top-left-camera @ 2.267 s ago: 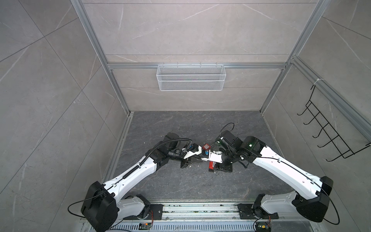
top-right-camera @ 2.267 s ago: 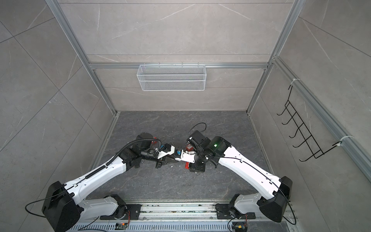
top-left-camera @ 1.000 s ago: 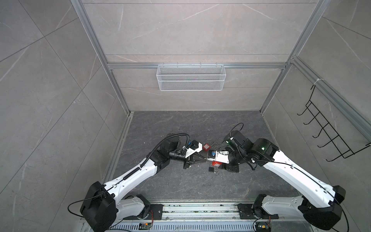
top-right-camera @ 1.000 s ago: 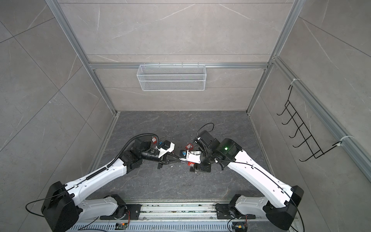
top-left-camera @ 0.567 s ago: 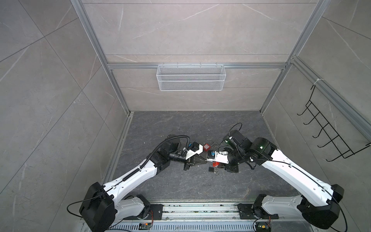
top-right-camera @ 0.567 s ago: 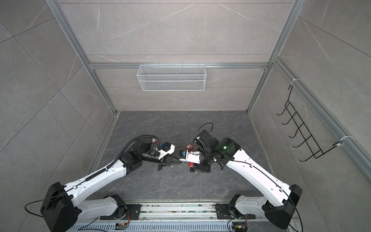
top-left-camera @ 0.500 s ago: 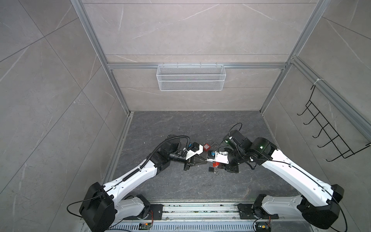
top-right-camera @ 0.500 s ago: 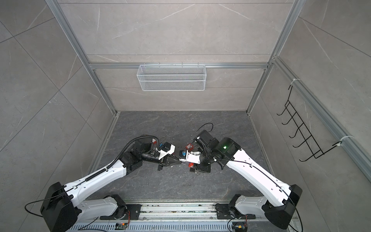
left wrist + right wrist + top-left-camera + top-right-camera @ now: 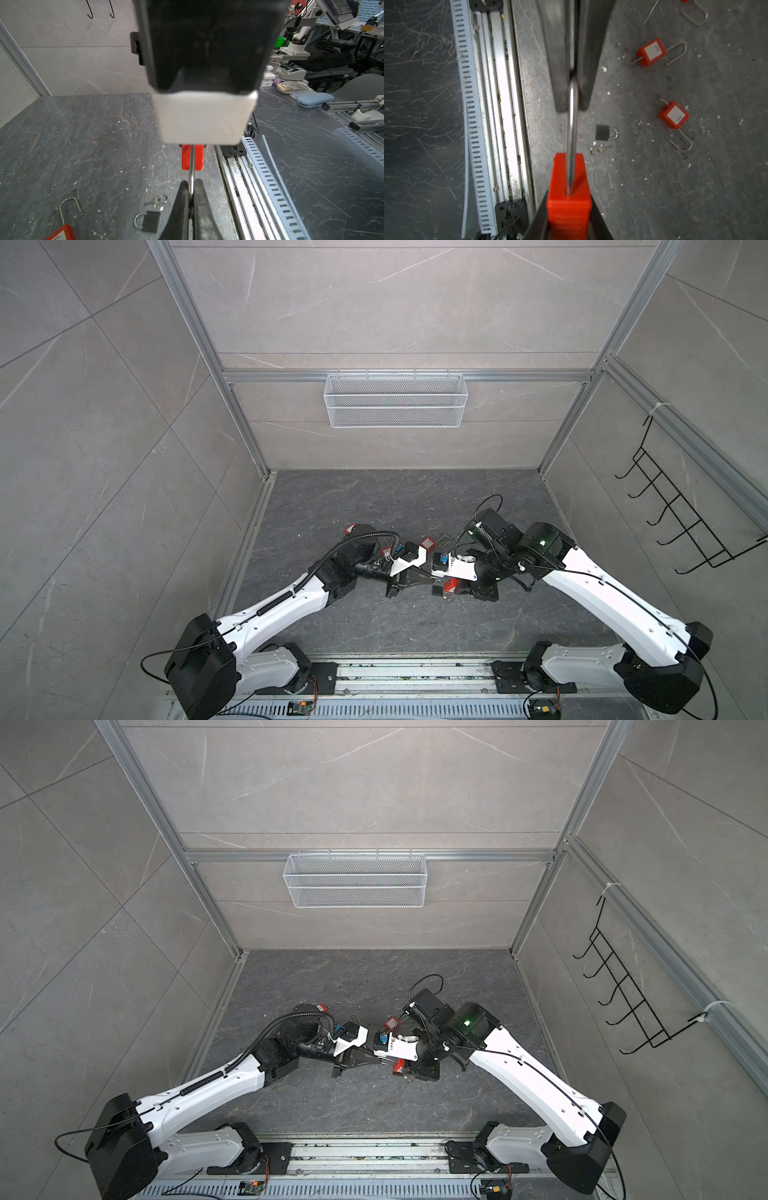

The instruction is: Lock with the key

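So the red padlock is off the floor, lying sideways: chunky body clamped in the right gripper, long silver shackle pinched in the left gripper. 1 small key on a ring lies flat on the floor nearby.

The dark grey, marble-veined desk is flecked with white specks. A red padlock lies flat on it, and a second red padlock lies near the first, both with long steel shackles. Toward the desk's front edge lie a small black padlock and, just beside it, a key on a ring.
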Controlling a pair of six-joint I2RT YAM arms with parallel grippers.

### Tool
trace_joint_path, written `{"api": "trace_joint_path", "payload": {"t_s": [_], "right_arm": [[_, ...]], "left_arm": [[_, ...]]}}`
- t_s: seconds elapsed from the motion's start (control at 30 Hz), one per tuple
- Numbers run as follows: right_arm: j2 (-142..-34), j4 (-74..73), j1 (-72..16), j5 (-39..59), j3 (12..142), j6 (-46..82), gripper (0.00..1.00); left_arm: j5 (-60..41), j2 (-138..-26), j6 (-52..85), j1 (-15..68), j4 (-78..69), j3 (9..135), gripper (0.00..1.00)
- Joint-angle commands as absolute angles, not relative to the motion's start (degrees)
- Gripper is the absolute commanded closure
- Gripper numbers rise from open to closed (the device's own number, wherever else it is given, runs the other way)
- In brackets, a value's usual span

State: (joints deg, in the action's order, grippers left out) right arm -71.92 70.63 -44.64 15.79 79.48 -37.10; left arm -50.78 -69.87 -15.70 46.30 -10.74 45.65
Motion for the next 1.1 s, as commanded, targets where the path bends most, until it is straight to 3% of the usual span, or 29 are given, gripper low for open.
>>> {"api": "trace_joint_path", "payload": {"t_s": [0.0, 0.53, 0.7, 0.9, 1.07], "right_arm": [[-70.9, 60.2, -45.4, 21.1, 80.0, -37.6, 0.94], [-72.8, 53.5, -45.3, 24.7, 79.7, -35.1, 0.94], [-72.3, 58.3, -45.3, 19.7, 78.3, -35.3, 0.81], [-66.2, 60.4, -44.4, 14.4, 74.7, -33.5, 0.51], [-62.1, 64.5, -43.0, 12.2, 74.0, -33.5, 0.48]], "left_arm": [[-50.3, -71.0, -10.8, 47.6, -19.2, 45.4, 1.00], [-50.7, -72.5, -13.1, 47.9, -15.5, 46.1, 1.00], [-50.0, -70.0, -15.4, 45.8, -11.8, 46.8, 1.00], [-50.8, -66.3, -18.1, 41.2, -7.0, 47.6, 1.00], [-50.9, -64.7, -20.6, 39.8, -2.7, 48.8, 1.00]]}}
